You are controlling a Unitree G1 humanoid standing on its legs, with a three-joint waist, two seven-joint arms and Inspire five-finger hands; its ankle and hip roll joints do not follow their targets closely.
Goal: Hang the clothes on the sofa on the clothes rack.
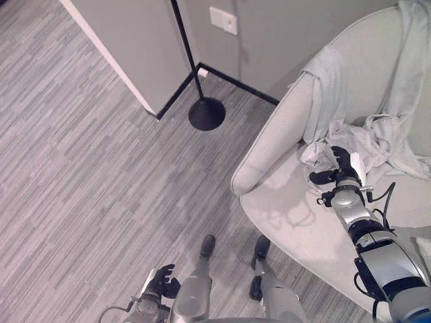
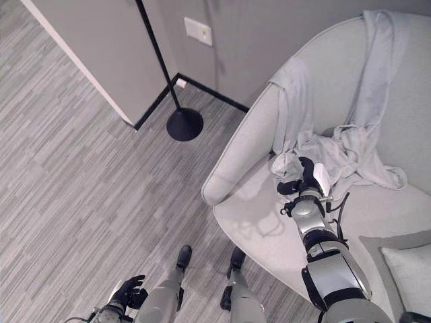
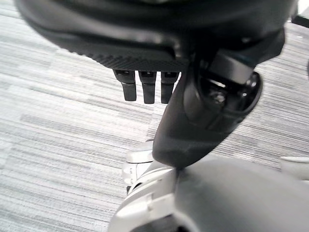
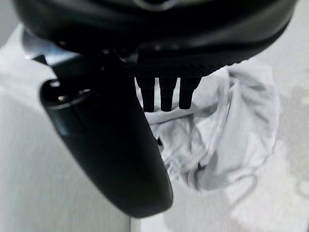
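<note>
A pale grey garment (image 1: 367, 145) lies bunched on the seat of the light grey sofa (image 1: 269, 145). Part of it drapes up over the backrest (image 2: 296, 94). My right hand (image 1: 339, 168) reaches over the seat to the garment's front edge. In the right wrist view its fingers (image 4: 166, 94) point straight at the crumpled cloth (image 4: 231, 135), thumb spread, nothing gripped. The clothes rack's black pole (image 1: 185, 47) rises from a round base (image 1: 207, 113) on the floor left of the sofa. My left hand (image 1: 159, 284) hangs low at my side, its fingers (image 3: 147, 87) relaxed and empty.
A grey wall corner with a black skirting stands behind the rack base, with a white wall plate (image 1: 223, 20) above. A pale cushion (image 2: 407, 269) lies on the sofa's near right end. Grey wood-look floor (image 1: 87, 175) stretches out to the left.
</note>
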